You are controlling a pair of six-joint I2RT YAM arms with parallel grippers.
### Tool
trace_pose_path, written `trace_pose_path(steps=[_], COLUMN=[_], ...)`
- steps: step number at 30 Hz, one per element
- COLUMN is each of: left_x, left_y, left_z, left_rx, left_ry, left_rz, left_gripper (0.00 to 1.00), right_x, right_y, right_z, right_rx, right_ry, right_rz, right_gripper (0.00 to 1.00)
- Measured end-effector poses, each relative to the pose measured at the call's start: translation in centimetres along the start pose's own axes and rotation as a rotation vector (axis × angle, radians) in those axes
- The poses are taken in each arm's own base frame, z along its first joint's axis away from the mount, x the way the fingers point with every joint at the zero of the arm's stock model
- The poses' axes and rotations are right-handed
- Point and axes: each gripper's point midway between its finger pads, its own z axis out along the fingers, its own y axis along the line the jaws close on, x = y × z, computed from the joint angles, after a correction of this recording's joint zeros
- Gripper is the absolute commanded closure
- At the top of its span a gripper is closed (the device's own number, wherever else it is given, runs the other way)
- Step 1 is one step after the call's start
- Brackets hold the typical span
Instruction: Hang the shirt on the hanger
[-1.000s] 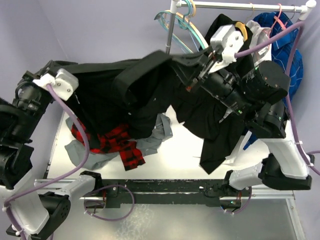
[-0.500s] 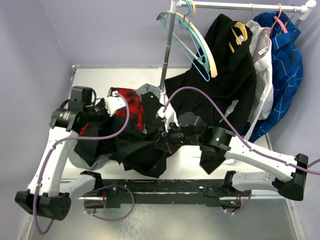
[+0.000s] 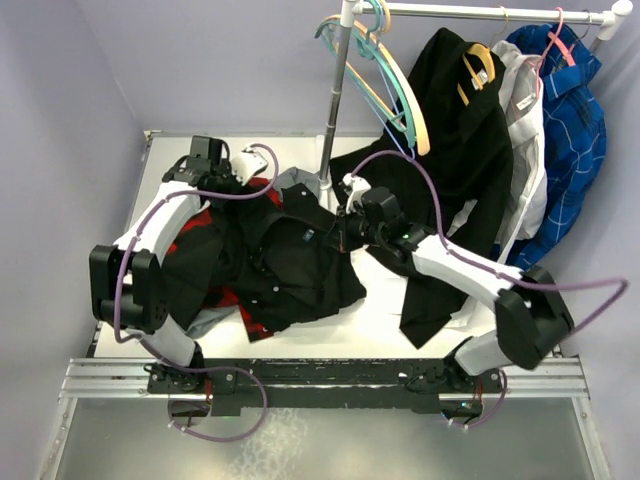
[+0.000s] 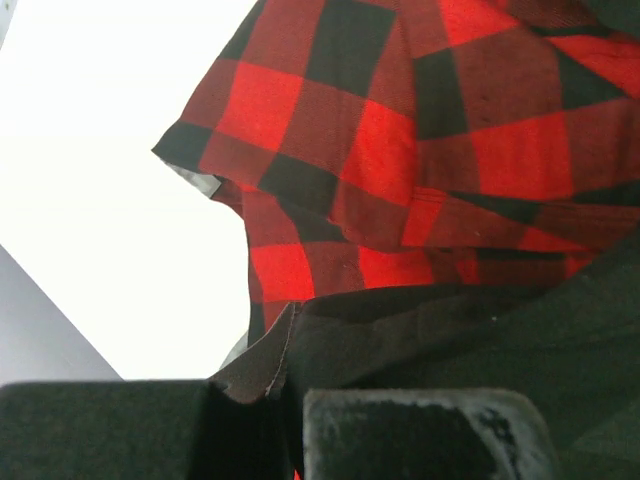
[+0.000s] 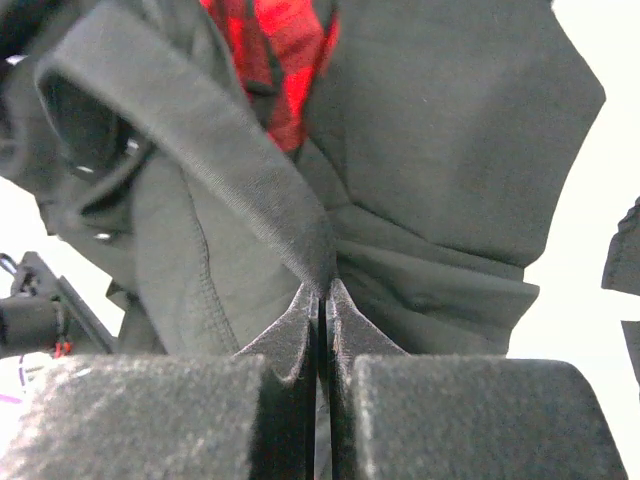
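Item: right gripper [image 5: 322, 300], jaws closed tight on a thin ridge of black cloth, no gap showing between the pads. Item: left gripper [image 4: 290, 425], jaws narrow, with a black hem running into the slit between them, judged to be pinched. Held article: the shirt [image 3: 300, 265], lying bunched on the table [image 3: 385, 300] between the two arms, pale neck label uppermost, draped over the plaid shirt [image 4: 420, 150]. Counterpart: the hanger [image 3: 415, 118], up on the rail [image 3: 480, 12] among teal hangers, well apart from the shirt and untouched. Hazards, judged:

- The right pinch holds only a narrow fold, so a lift could pull the cloth free of the pads.
- The plaid shirt lies touching and partly under the black cloth beside the left jaws, so it may be dragged up with it or snag.
- The shirt is crumpled and the wrist views show no clear neck opening, so a shoulder of the hanger could enter a sleeve or a fold instead.
- Both grippers are occupied, leaving none to steady the hanger, which may swing against the longer black garment [image 3: 455, 170] hanging beside it.
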Motion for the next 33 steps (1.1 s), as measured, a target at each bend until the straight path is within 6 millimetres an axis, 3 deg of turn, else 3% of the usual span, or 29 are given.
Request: trace_pose_path(steps=[5, 8, 9, 10, 11, 13, 15, 16, 18, 20, 24, 28, 30, 33], left_x=[0.1, -0.4, -0.6, -0.7, -0.7, -0.6, -0.6, -0.7, -1.3, -2.2, -5.5, -9.2, -10.2, -10.6], left_y=[1.8, 2.8, 3.3, 3.6, 3.8, 4.0, 3.9, 3.8, 3.3, 2.8, 1.8, 0.6, -0.2, -1.7], left_z=[1.9, 3.1, 3.8, 4.4, 5.0, 6.2, 6.7, 6.7, 6.1, 4.9, 0.0, -7.4, -11.3, -16.0], left_rx=[-0.057, -0.077, -0.084, -0.089, -0.092, -0.087, -0.068, -0.056, -0.023, 0.006, 0.082, 0.095, 0.086, 0.102], left_ry=[0.041, 0.054, 0.059, 0.065, 0.075, 0.096, 0.114, 0.114, 0.107, 0.087, 0.011, -0.110, -0.165, -0.237], left_rz=[-0.050, -0.081, -0.090, -0.101, -0.108, -0.130, -0.150, -0.161, -0.193, -0.208, -0.221, -0.207, -0.199, -0.181], left_gripper=[1.00, 1.00, 1.00, 1.00, 0.95, 0.57, 0.24, 0.16, 0.10, 0.03, 0.01, 0.01, 0.01, 0.01], right_x=[3.3, 4.0, 3.9, 3.7, 3.3, 2.3, 1.3, 0.9, 0.6, 0.5, 0.2, 2.1, 3.7, 4.9], right_y=[-3.4, -4.8, -5.2, -5.5, -5.9, -6.6, -6.8, -6.7, -5.3, -2.5, 4.2, 8.0, 10.0, 11.6], right_z=[4.4, 5.9, 6.2, 6.4, 6.6, 6.9, 6.6, 6.0, 4.1, 1.8, -2.9, -6.1, -7.0, -7.7], right_rx=[0.033, 0.038, 0.037, 0.036, 0.036, 0.043, 0.047, 0.054, 0.048, 0.008, -0.163, -0.285, -0.341, -0.354], right_ry=[0.088, 0.099, 0.095, 0.086, 0.076, 0.057, 0.025, 0.000, -0.056, -0.112, -0.242, -0.286, -0.265, -0.226], right_rz=[0.073, 0.101, 0.106, 0.113, 0.115, 0.099, 0.055, 0.030, -0.057, -0.151, -0.300, -0.406, -0.464, -0.524], right_gripper=[1.00, 1.00, 0.91, 0.76, 0.67, 0.55, 0.04, 0.00, 0.01, 0.00, 0.00, 0.00, 0.01, 0.00])
